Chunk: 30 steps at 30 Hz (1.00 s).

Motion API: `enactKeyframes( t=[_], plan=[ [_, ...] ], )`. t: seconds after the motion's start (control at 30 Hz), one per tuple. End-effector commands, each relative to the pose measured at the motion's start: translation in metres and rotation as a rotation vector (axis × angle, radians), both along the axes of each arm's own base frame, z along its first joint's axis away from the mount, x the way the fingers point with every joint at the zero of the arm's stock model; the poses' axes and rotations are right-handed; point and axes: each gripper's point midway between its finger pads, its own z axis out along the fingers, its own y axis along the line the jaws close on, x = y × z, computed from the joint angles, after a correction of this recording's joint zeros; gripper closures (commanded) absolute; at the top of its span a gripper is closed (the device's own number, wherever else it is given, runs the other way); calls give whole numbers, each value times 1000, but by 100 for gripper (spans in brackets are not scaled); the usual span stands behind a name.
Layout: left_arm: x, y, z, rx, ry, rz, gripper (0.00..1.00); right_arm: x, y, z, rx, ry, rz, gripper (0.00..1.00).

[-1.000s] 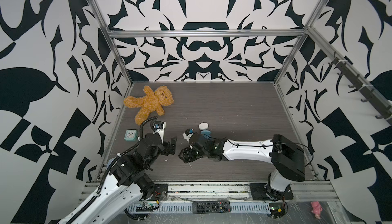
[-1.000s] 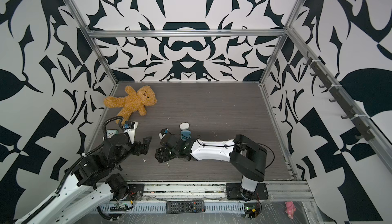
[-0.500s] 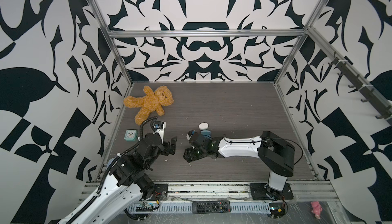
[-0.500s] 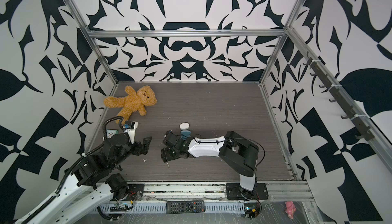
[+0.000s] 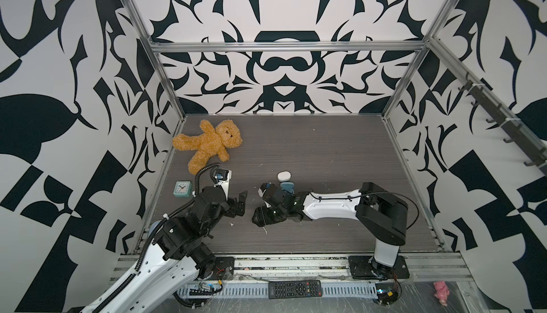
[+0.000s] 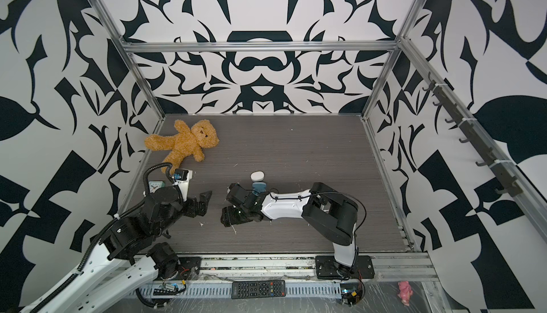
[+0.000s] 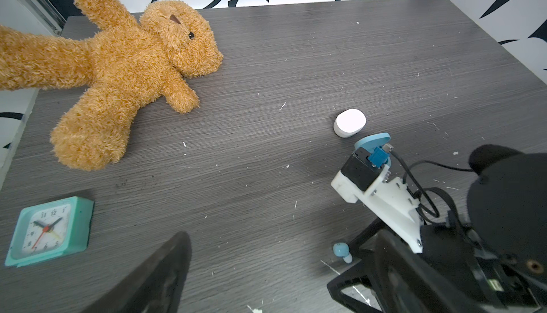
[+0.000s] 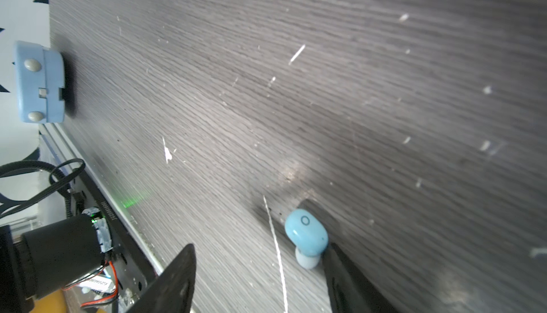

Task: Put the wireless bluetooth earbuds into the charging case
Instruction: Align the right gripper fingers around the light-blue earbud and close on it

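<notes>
Your right gripper point(image 8: 260, 247) is low over the table point(image 5: 325, 154), front-centre in both top views, jaws apart w/ nothing clamped. One light blue earbud point(image 8: 306, 236) lies on the wood btw the fingers, right against the tip of one finger point(image 8: 343, 270) and well clear of the other; its pale tip points back toward the gripper. The left wrist cam shows that earbud point(image 7: 340, 250) on the table just beside the gripper's dark frame; in the top views it's too small to pick out. The blue charging case point(image 5: 287, 185) sits just behind the right wrist. Its lid looks raised in the left wrist view, but the wrist cam hides most of it, so can't tell what's inside. The white case point(image 5: 284, 176) is shut, just beyond the blue one; touching or not, can't tell. Your left gripper point(image 5: 242, 203) hangs w/ jaws fully apart, holding nothing, near the right gripper. The teddy bear point(image 5: 210, 145) is far-left and the teal clock point(image 7: 47, 231) is by the left wall, both well apart from the earbud.
</notes>
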Motion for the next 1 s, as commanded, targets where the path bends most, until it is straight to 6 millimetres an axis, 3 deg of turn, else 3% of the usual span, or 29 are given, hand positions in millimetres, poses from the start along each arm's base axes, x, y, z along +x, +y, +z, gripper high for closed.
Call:
enactKeyframes(
  t=[0.0,0.57,0.97],
  plan=[
    [0,-1,-3,-5,3,-2,1,-7,10,7,37,30,8,30],
    [0,-2,-3,-6,7,-6,1,-24,27,12,80,88,39,31],
    [0,-4,-4,-6,12,-15,1,-11,-11,62,12,-109,44,30]
  ],
)
